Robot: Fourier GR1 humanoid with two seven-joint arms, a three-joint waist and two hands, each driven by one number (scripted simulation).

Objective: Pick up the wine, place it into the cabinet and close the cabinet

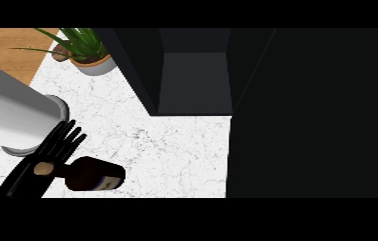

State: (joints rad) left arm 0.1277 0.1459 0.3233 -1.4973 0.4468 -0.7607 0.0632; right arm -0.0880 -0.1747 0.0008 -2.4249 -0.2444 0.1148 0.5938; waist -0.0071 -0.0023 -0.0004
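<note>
I see the left robot hand (pixel 46 152) at the lower left, fingers straight and released, beside the wine (pixel 90 174), which stands upright on the tabletop (pixel 170 150), cork up. I'd curl round the neck, then lift toward the open cabinet (pixel 193 80). Right robot hand isn't in view.

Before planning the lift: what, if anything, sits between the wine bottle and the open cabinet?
Nothing visible. Bare counter lies between the wine bottle, beside the left hand, and the open cabinet. The potted plant stands off to the side.
</note>
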